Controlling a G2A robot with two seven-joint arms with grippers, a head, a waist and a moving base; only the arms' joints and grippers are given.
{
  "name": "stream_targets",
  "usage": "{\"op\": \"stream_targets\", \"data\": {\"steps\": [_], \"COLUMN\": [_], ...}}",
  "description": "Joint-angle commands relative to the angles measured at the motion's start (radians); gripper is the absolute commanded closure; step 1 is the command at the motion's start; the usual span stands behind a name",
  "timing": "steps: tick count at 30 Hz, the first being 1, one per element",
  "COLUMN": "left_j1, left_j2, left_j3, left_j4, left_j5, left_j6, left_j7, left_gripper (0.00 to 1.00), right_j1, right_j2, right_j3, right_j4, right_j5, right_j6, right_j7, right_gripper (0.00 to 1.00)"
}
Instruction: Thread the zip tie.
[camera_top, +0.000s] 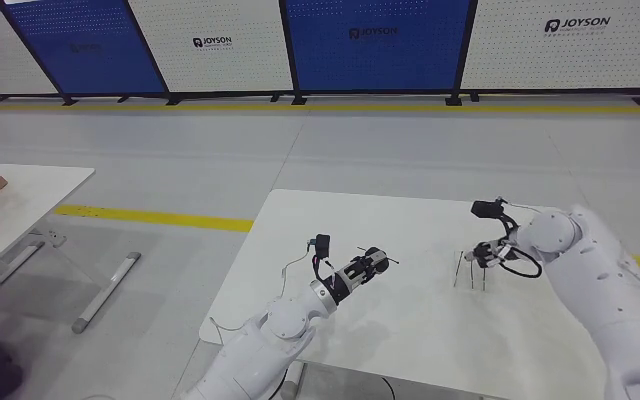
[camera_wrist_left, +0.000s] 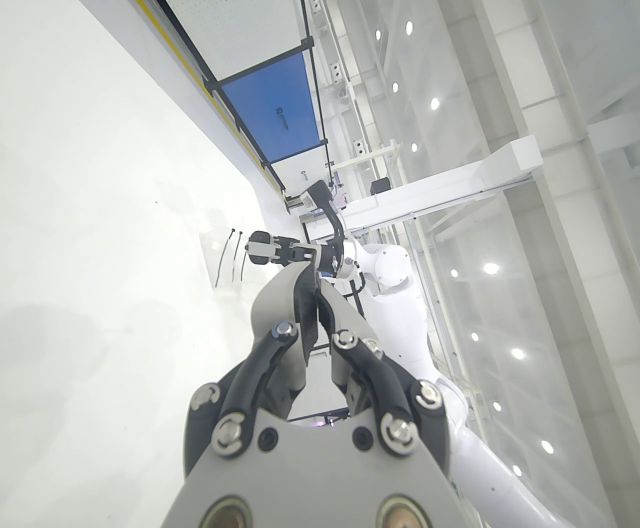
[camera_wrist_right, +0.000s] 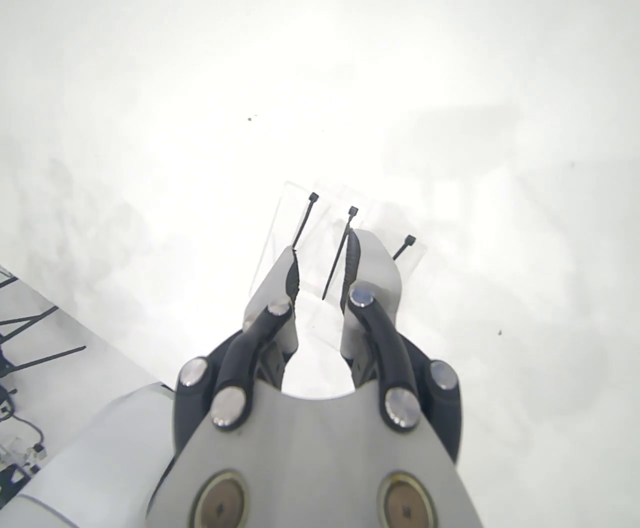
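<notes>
We see three black zip ties (camera_wrist_right: 304, 220) on a clear sheet (camera_wrist_right: 322, 210), at three o'clock on the white table (camera_top: 400, 330). The left gripper (camera_wrist_left: 314, 280) and right gripper (camera_wrist_right: 322, 243) are pale grey with black ribbed pads (camera_wrist_right: 351, 260). At nine o'clock a yellow stripe (camera_top: 150, 216) crosses the grey floor (camera_top: 200, 160). At twelve o'clock stand blue and white dotted panels (camera_top: 375, 45).

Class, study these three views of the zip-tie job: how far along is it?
Done: one tie picked up; three more zip ties lie straight, unlooped, on a clear sheet. In hand: the open right gripper sits over them, a finger either side of the middle tie, not closed on it. The left gripper is shut on another tie. Left: feed the held tie's tail through its head.
</notes>
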Motion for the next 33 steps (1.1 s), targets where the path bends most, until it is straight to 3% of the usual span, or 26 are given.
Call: {"op": "stream_targets", "data": {"steps": [1,3,8,9,10,11,24,29,33], "left_j1": [0.000,0.000,0.000,0.000,0.000,0.000,0.000,0.000,0.000], "left_j2": [0.000,0.000,0.000,0.000,0.000,0.000,0.000,0.000,0.000], "left_j3": [0.000,0.000,0.000,0.000,0.000,0.000,0.000,0.000,0.000], "left_j4": [0.000,0.000,0.000,0.000,0.000,0.000,0.000,0.000,0.000], "left_j5": [0.000,0.000,0.000,0.000,0.000,0.000,0.000,0.000,0.000], "left_j6": [0.000,0.000,0.000,0.000,0.000,0.000,0.000,0.000,0.000], "left_j7": [0.000,0.000,0.000,0.000,0.000,0.000,0.000,0.000,0.000], "left_gripper": [1.00,1.00,1.00,1.00,1.00,1.00,1.00,1.00,1.00], "right_j1": [-0.074,-0.165,-0.488,-0.534,-0.567,-0.590,-0.592,-0.606,-0.598], "right_j2": [0.041,0.081,0.183,0.196,0.208,0.220,0.222,0.230,0.243], "right_j3": [0.068,0.141,0.375,0.405,0.427,0.448,0.452,0.463,0.408], "right_j4": [-0.116,-0.244,-0.695,-0.756,-0.801,-0.832,-0.834,-0.868,-0.858], "right_j5": [-0.009,-0.019,-0.032,-0.031,-0.031,-0.022,-0.021,0.153,0.160], "right_j6": [-0.031,-0.047,-0.047,-0.047,-0.047,-0.047,-0.047,-0.047,-0.047], "right_j7": [-0.030,-0.058,-0.078,-0.063,-0.034,0.009,0.021,-0.025,-0.062], "right_gripper": [0.73,0.64,0.53,0.45,0.08,0.00,0.00,0.00,0.00]}}
